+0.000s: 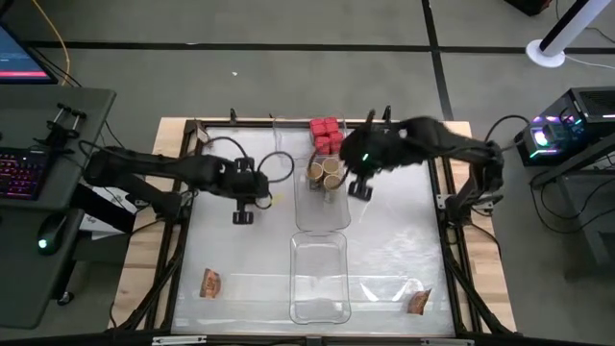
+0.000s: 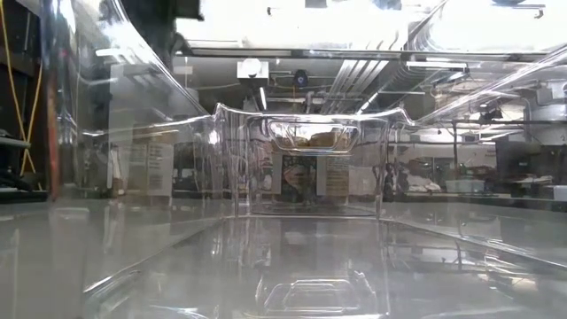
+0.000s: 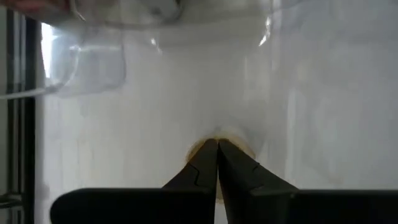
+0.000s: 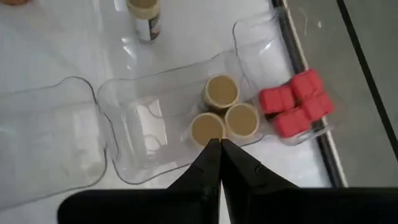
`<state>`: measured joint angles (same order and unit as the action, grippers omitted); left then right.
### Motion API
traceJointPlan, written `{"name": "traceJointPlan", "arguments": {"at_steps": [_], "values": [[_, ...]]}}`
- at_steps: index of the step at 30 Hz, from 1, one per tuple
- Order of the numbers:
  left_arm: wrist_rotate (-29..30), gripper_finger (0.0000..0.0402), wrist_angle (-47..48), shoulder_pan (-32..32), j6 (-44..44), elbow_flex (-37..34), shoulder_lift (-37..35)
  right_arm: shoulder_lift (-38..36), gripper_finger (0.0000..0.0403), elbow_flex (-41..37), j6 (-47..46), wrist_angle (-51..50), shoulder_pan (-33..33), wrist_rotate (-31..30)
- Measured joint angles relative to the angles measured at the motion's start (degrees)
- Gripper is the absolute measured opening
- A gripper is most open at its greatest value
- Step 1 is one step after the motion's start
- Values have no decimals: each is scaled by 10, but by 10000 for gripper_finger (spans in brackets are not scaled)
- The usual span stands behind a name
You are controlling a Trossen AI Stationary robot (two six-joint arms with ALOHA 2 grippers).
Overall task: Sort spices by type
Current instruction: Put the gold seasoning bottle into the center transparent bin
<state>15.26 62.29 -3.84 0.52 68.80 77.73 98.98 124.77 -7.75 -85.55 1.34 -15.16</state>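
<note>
The right gripper (image 4: 219,144), fingers pressed together and empty, hovers above three tan-topped jars (image 4: 222,114) in a clear tray (image 4: 134,130), with four red containers (image 4: 297,102) at their 3 o'clock. The left gripper (image 3: 217,144), equally closed, sits over a fourth jar (image 4: 144,15); two packets (image 1: 210,283) lie near the table's (image 1: 240,250) front corners.

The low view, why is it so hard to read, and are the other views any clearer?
Low view: the camera looks through a clear tray, so reflections and bent walls warp the room behind. Left wrist view: washed out and soft, the tan thing at the shut left gripper blurred. Right wrist view: clearest, with sharp tan-topped jars and red containers. High view: glare on the table.
</note>
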Motion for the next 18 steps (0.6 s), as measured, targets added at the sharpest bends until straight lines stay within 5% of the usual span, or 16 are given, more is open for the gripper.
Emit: {"name": "traceJointPlan", "arguments": {"at_steps": [9,18], "values": [[-135,102,27,65,-33,91,13,-67,0,1,46,6,-111,102],[-116,286,151,149,-105,101,49,-78,0,1,-27,5,-122,109]]}}
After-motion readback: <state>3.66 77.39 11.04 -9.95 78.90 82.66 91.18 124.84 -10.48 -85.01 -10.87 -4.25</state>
